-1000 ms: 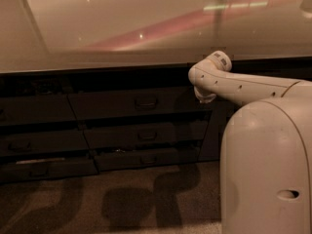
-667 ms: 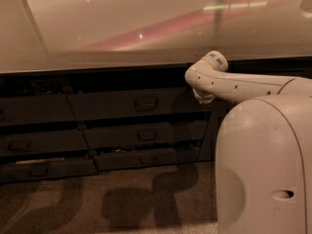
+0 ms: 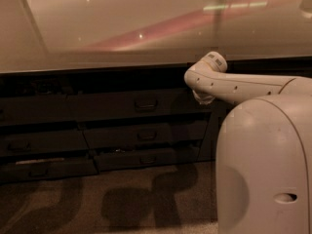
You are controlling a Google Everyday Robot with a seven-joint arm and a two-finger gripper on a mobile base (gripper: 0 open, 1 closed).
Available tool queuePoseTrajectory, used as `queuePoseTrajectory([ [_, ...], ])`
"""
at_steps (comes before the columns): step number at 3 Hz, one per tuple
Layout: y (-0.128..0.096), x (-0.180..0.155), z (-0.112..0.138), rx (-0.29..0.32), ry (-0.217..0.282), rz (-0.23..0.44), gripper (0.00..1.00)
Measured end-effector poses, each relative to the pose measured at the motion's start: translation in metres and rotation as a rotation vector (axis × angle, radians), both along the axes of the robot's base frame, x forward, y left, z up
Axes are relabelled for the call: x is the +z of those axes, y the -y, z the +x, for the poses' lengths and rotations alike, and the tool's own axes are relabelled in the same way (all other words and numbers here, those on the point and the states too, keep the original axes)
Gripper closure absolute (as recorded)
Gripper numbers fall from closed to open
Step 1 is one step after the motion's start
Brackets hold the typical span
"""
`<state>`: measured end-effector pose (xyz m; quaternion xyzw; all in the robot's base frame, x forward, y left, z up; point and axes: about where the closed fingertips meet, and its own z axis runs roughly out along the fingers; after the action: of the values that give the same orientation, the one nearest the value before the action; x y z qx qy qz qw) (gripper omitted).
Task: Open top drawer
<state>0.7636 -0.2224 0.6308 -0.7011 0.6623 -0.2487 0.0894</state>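
Observation:
The top drawer (image 3: 112, 106) is the dark front just under the pale countertop, with a small rectangular pull handle (image 3: 145, 103) at its middle. Its front lies flush with the fronts around it. My white arm reaches in from the right, and its bent end (image 3: 207, 74) sits in front of the drawer's right end. My gripper (image 3: 203, 99) hangs just below that bend, right of the handle and at about its height. Most of it is hidden by the arm.
Two shallower dark drawers with the same handle lie below, one in the middle (image 3: 146, 135) and one at the bottom (image 3: 146, 158). More dark fronts (image 3: 34, 143) stand to the left. My white body (image 3: 265, 165) fills the lower right. The speckled floor (image 3: 122, 199) carries arm shadows.
My arm's bent end has shifted slightly left along the top drawer front, and my body has come left with it. The drawer front has not moved.

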Motion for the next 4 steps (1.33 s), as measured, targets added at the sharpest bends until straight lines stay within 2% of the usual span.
queuePoseTrajectory([
  [1, -0.0148, 0.012, 0.0037, 0.025, 0.029, 0.004, 1.0],
  [4, -0.009, 0.0196, -0.0018, 0.024, 0.05, 0.011, 1.0],
])
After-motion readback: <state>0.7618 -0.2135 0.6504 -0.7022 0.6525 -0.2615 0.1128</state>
